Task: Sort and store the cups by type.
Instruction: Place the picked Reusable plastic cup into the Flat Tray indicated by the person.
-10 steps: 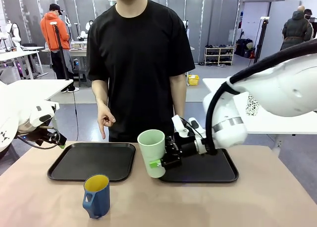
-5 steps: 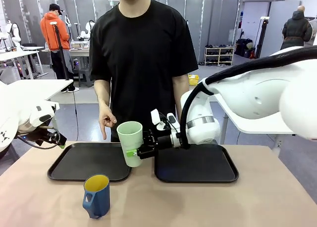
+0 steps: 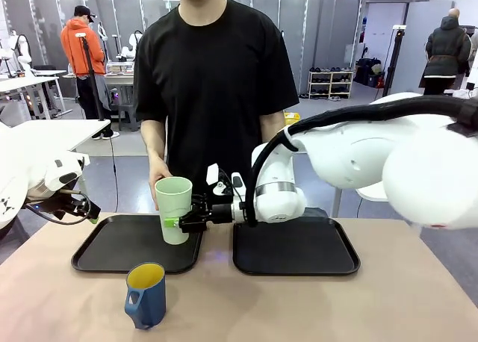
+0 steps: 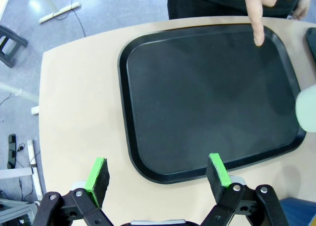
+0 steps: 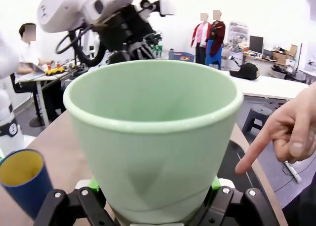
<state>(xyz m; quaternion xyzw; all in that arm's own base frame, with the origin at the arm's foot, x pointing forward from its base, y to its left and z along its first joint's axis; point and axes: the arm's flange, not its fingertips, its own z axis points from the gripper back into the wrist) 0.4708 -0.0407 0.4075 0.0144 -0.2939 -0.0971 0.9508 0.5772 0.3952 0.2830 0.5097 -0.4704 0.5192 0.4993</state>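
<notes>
Now in hand: carrying the tall pale mint-green handleless tumbler (image 3: 173, 204) to the flat black rectangular left tray (image 3: 112, 245).
Right gripper (image 3: 179, 221): clamped on the tumbler's lower wall, one green pad on each side, cup upright, mouth up.
Tumbler's place: over the left tray's right part; whether its base touches the tray, I cannot tell.
Left gripper (image 4: 158, 169): jaws spread wide with nothing between them, hanging near the tray's left end.
Person's hand (image 4: 259, 14): forefinger pointing down at the tray's far right corner, just beside the tumbler.
Next move, as I judge it: lower the tumbler flat onto the tray near the pointed spot, then let go without tipping it.
Left to do: the short dark blue mug with yellow inside (image 3: 146, 293) stands on the tan table (image 3: 299, 305), near the tray's front edge.
In the way: the finger is close; the second black tray (image 3: 299, 249) lies under the right arm.
</notes>
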